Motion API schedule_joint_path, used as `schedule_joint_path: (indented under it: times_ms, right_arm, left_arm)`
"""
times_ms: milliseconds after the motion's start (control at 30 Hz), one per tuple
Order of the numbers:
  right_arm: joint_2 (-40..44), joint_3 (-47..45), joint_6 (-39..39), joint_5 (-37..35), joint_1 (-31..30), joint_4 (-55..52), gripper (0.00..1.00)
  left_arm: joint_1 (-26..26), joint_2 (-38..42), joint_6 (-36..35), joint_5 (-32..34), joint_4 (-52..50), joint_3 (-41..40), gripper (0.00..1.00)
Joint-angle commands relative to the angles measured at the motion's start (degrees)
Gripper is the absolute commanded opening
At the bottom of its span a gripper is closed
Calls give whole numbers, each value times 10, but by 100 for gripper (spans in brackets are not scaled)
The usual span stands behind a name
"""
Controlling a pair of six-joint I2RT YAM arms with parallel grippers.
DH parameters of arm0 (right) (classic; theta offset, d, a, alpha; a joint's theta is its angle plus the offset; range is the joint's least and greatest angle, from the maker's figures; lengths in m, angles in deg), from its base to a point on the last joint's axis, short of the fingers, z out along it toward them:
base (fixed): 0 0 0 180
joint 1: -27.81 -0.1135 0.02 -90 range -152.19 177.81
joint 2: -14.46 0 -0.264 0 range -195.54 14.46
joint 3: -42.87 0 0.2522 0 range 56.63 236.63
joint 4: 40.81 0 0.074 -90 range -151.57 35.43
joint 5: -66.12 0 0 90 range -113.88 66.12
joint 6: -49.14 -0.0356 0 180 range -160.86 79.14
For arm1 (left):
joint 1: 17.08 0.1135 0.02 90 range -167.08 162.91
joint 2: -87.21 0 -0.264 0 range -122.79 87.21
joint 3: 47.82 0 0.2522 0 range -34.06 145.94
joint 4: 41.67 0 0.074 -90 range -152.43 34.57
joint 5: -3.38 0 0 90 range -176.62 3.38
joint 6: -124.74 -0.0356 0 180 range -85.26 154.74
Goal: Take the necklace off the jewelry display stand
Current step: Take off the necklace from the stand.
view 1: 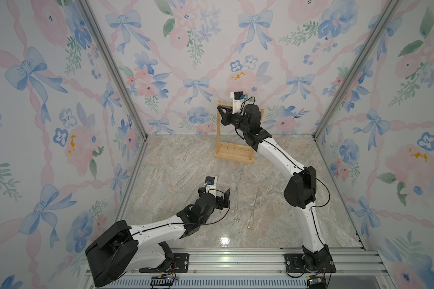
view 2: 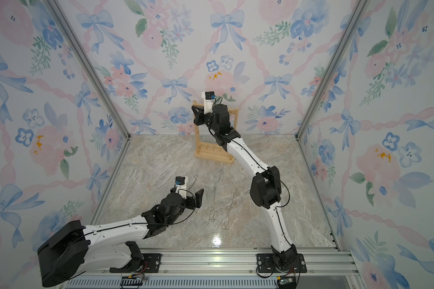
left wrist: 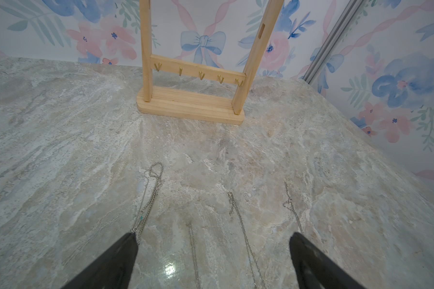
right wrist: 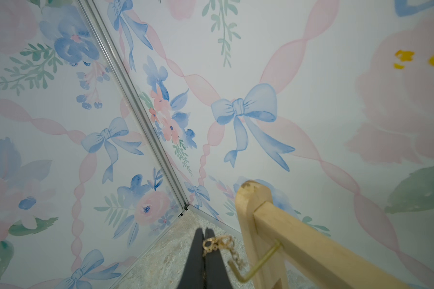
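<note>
Reaching up from its base at 5 o'clock of the table (view 1: 176,160), the right arm (view 1: 278,152) is bent at the elbow and stretched toward 12 o'clock, where the jewelry display stand (view 1: 233,156) is set upright near the back wall. The right gripper (right wrist: 203,231) is held level with the stand's top bar (right wrist: 311,237), by the post at its 9 o'clock end. Its jaws are pressed together on the gold necklace (right wrist: 219,242), a few links of which are bunched at the fingertips. From there the chain is seen trailing to the upturned end of a brass hook (right wrist: 259,262) under the bar; whether it is looped over that hook cannot be told. The left arm (view 1: 158,227) is laid low from 7 o'clock toward the table's middle, with the left gripper (left wrist: 213,236) pointed at 12 o'clock and spread wide, nothing between its fingers. Several silver chains (left wrist: 238,215) are stretched flat on the marble surface just ahead of it. A small dark marking is carried on the white camera mount (view 1: 236,98) of the right wrist, too small to be read.
</note>
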Motion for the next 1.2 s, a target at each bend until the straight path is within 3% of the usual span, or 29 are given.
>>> schedule_joint_path:
  times_ms: [0, 300, 500, 900, 1167]
  right_arm:
    - [23, 27, -10, 10, -4, -17, 0]
    - [35, 35, -14, 22, -7, -26, 0]
    - [79, -16, -7, 23, -13, -18, 0]
    - [258, -235, 4, 12, -19, 24, 0]
    - [404, -397, 17, -3, -18, 21, 0]
  left_arm:
    - [4, -3, -10, -6, 6, 9, 98]
    - [4, -4, -10, -5, 6, 10, 98]
    - [4, -2, -9, -4, 6, 9, 98]
    - [4, 28, -9, 9, 7, -6, 98]
    - [4, 64, -29, -18, 27, -24, 98]
